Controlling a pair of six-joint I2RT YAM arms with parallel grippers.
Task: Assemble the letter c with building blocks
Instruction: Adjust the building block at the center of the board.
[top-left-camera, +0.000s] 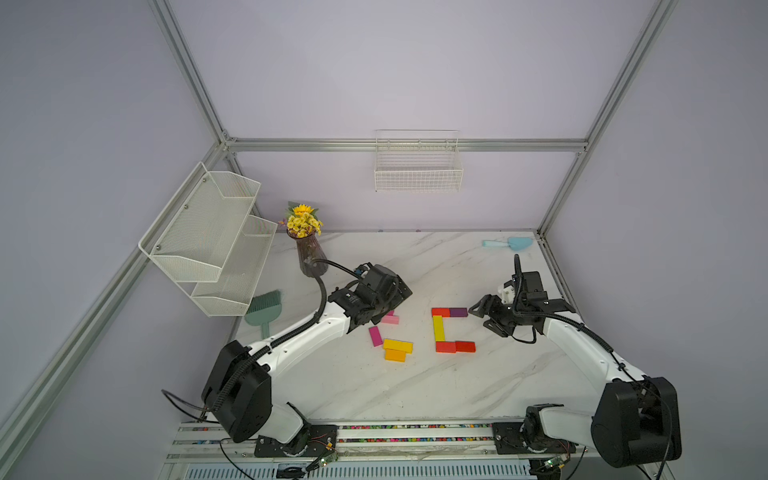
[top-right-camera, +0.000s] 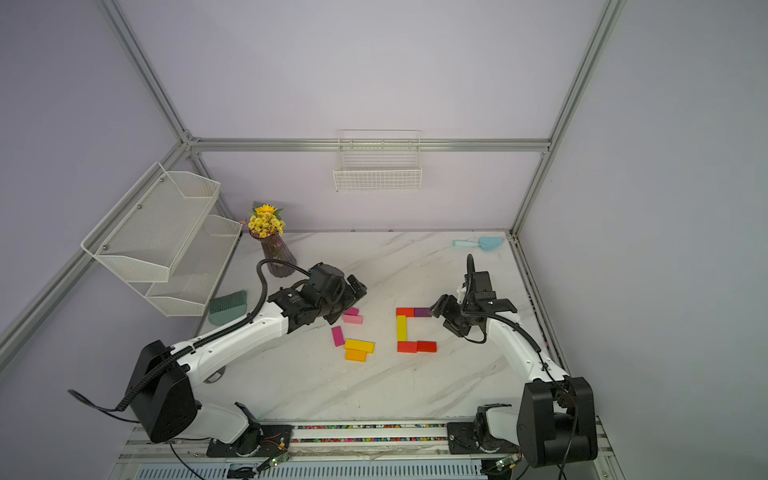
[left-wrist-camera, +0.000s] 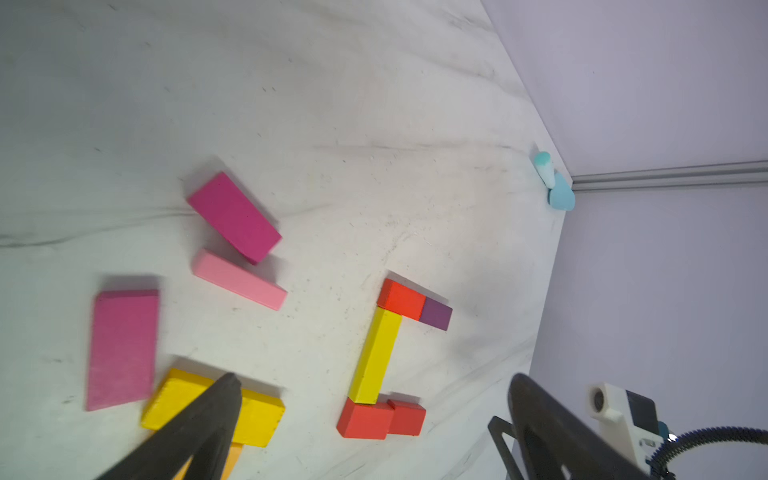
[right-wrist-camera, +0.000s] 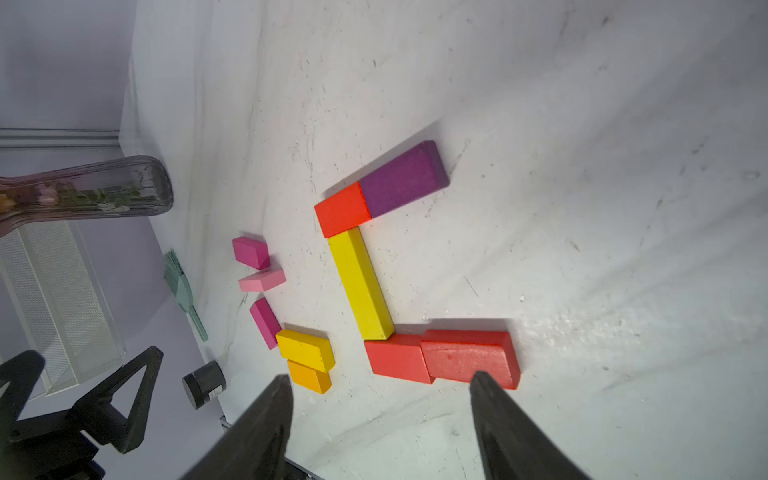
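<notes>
On the white marble table (top-left-camera: 365, 390), a long yellow wooden block (top-left-camera: 438, 328) runs front to back. An orange-red block (top-left-camera: 440, 311) and a dark purple block (top-left-camera: 458, 312) sit in a row behind it, and two red blocks (top-left-camera: 446, 347) sit side by side before it. Left of these, apart, lie a light pink block (top-left-camera: 390, 319), a magenta block (top-left-camera: 375, 336) and a shorter yellow block (top-left-camera: 398, 345) with an orange block (top-left-camera: 395, 355) touching its near edge.

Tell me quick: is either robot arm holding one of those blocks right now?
Left gripper: open wide, holding nothing.
Right gripper: open, holding nothing.
</notes>
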